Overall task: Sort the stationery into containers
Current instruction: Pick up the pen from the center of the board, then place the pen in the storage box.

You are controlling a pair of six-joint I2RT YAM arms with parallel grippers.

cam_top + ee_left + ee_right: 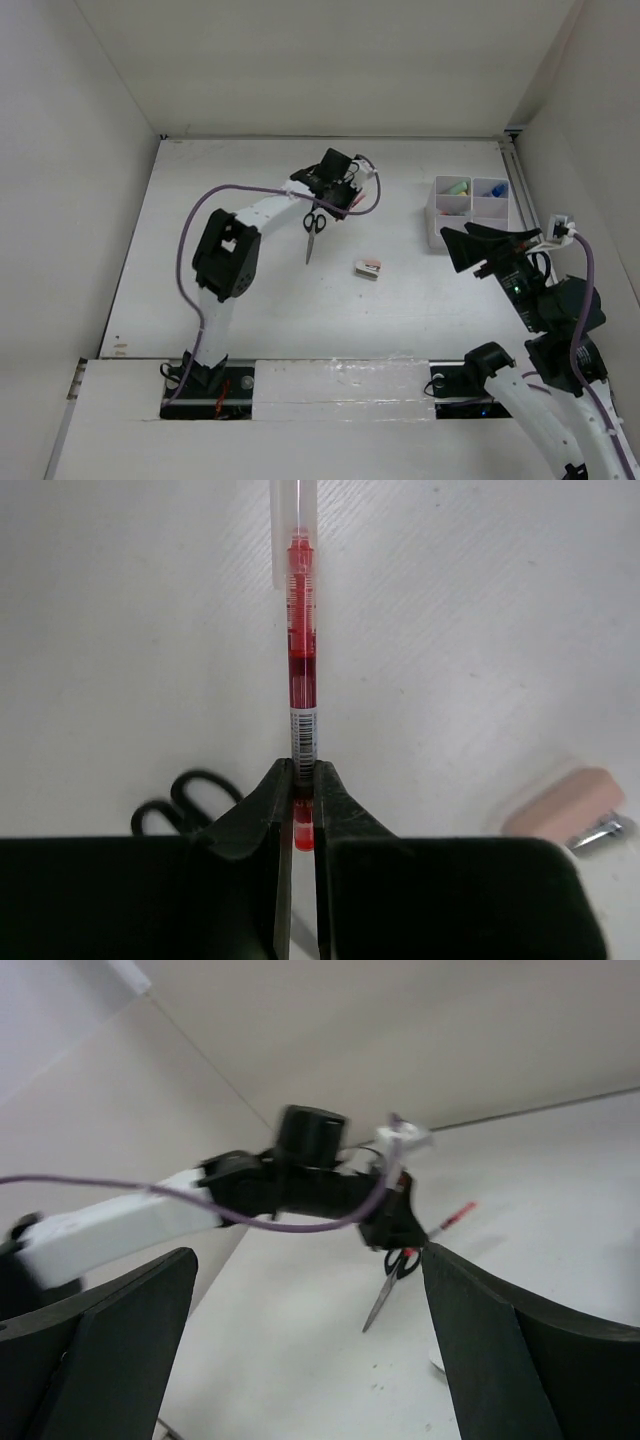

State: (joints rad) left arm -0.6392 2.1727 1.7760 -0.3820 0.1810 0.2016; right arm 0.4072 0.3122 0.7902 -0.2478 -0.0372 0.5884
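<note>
the left gripper (302, 780) is reaching out over the middle of the tabletop (240, 290), and its jaws are pinching tight on the thin red pen (302, 670). they are gripping it near one end, just past the barcode label, while the rest of the pen is pointing straight away from the wrist, its clear cap at the far end. from the right wrist camera the pen is sticking out sideways from those jaws, and i cannot tell for sure whether it is touching the surface.

the black-handled scissors (313, 228) are lying flat just beside the left gripper, on its near side, blades pointing towards the arm bases. the white-pink mini stapler is sitting a little further towards the right arm, apart from the scissors, with a small shiny piece (600, 832) showing on it.

the white organizer box (436, 212) is standing near the right edge of the tabletop. a light green marker (457, 186) is lying in its far left compartment and something blue (497, 187) in the far right one. the right gripper (490, 250) is hanging at the box's near side, jaws spread wide and holding nothing, and it is covering the nearest compartments.
</note>
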